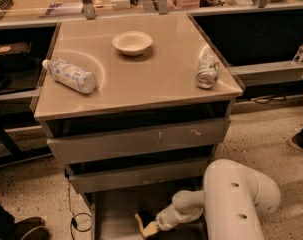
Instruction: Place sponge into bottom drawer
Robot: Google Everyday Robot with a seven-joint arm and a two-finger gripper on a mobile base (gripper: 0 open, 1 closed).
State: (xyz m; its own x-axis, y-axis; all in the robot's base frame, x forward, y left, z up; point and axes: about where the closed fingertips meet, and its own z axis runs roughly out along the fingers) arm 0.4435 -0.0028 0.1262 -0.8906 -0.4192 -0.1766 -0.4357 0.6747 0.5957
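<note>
The bottom drawer (113, 211) stands pulled out under the cabinet, a grey tray with a flat floor. My gripper (150, 225) is down inside it, at the end of the white arm (238, 199) that reaches in from the right. It is opening at the sponge (147, 225), whose yellow foam and dark top show at the fingertips, just above the drawer floor. The scratched-front upper drawer (141, 140) and the middle drawer (141, 176) are closed.
On the cabinet top (166, 84) stand a white bowl (132, 42), a plastic bottle (69, 75) lying at the left and a can (207, 70) lying at the right. A cable (73, 219) hangs left of the drawer. Shoes (26, 229) show at the bottom left.
</note>
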